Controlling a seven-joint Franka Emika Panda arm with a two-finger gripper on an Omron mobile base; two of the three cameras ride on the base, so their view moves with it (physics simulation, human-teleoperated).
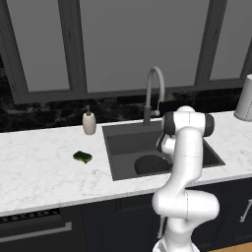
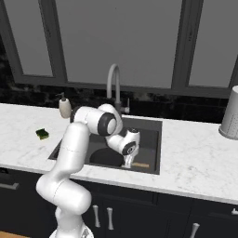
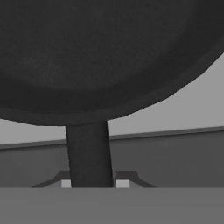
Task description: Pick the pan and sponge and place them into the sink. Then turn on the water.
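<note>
The black pan [image 1: 150,164] lies low inside the dark sink [image 1: 133,142], its round body [image 2: 106,157] on the basin floor. In the hand view the pan [image 3: 109,57] looms across the top and its handle [image 3: 89,153] runs down between my fingertips. My gripper [image 3: 94,183] is shut on that handle, one pad tight on each side. From the right base view the gripper [image 2: 128,162] reaches down into the sink [image 2: 148,139], with the tan handle end sticking out to its right. The green and yellow sponge [image 1: 82,157] rests on the counter left of the sink, also seen as the sponge [image 2: 42,134].
A grey gooseneck faucet [image 1: 155,88] rises behind the basin. A beige soap dispenser [image 1: 89,121] stands at the sink's back left corner. A grey perforated canister [image 2: 231,114] stands on the counter far right. Windows run behind the marble counter.
</note>
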